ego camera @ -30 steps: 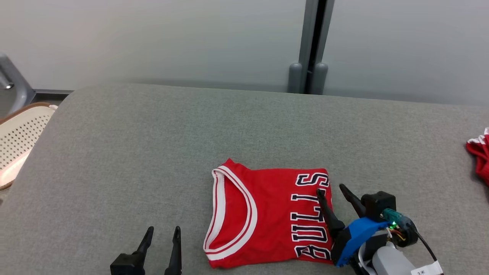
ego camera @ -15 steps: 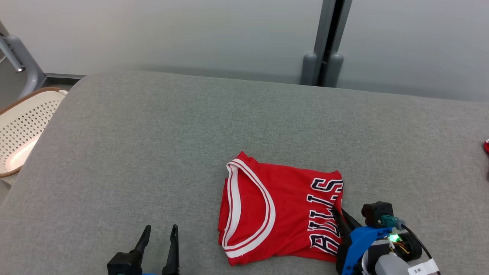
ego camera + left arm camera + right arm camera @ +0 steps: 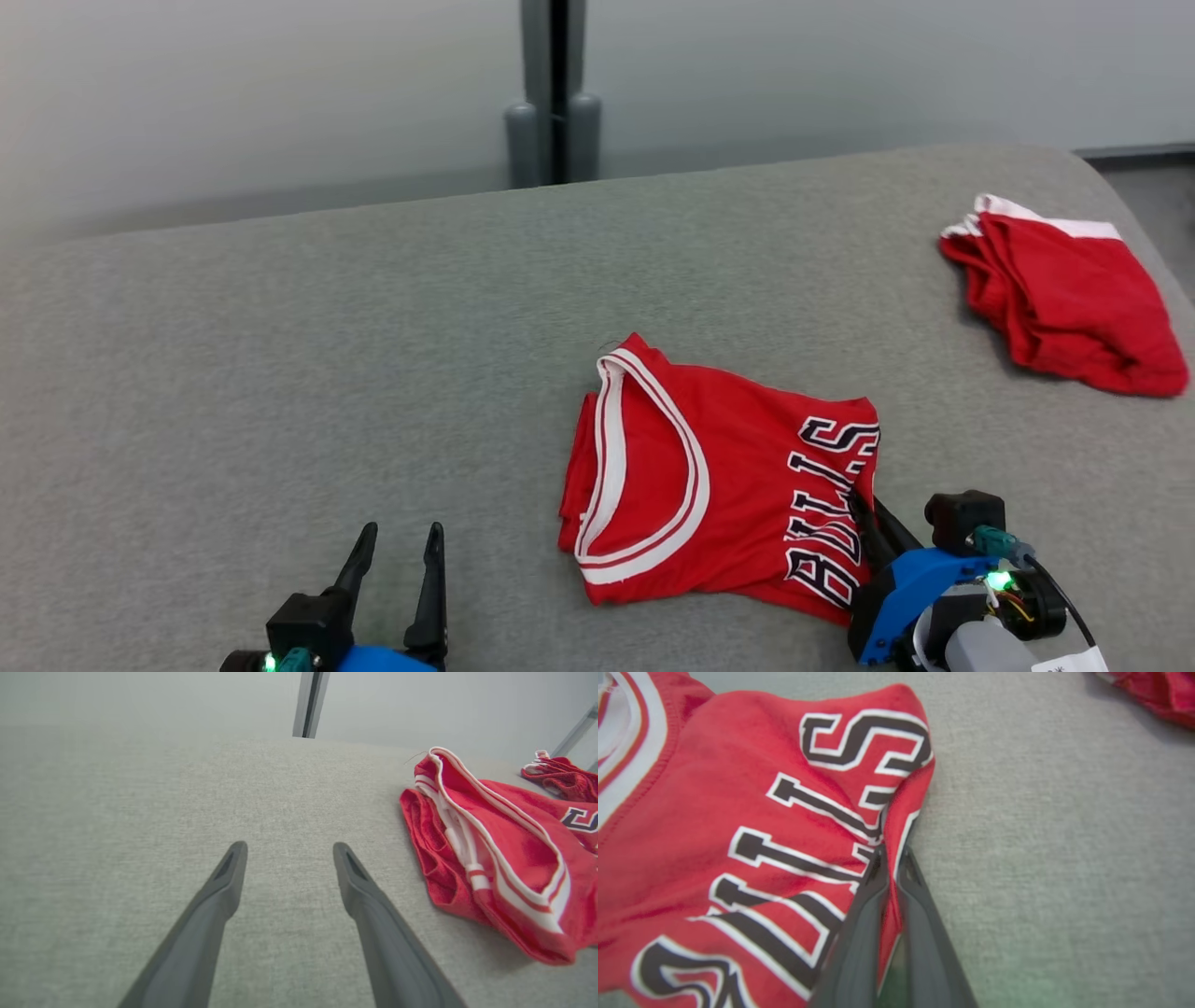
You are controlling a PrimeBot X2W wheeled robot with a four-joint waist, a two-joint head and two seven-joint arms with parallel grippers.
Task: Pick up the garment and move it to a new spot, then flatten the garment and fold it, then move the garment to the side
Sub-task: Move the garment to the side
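The garment (image 3: 709, 485) is a red jersey with white trim and dark "BULLS" lettering, lying folded on the grey padded surface (image 3: 280, 373). My right gripper (image 3: 866, 511) is shut on the garment's right edge. In the right wrist view the two fingers (image 3: 864, 914) pinch a raised ridge of the red cloth (image 3: 752, 812) beside the letters, with the gripper (image 3: 889, 855) closed tight. My left gripper (image 3: 401, 537) stands open at the lower left, apart from the garment. The left wrist view has that gripper (image 3: 289, 849) low over bare surface, the garment (image 3: 504, 858) to its right.
A second red cloth (image 3: 1064, 299) lies crumpled at the far right, near the surface's rounded right edge. A grey post (image 3: 553, 93) stands behind the far edge against a pale wall. Bare grey surface stretches to the left and behind the garment.
My right gripper has gone from open beside the garment's right edge to shut on it, bunching the cloth. The head camera has turned right. The left gripper stays open.
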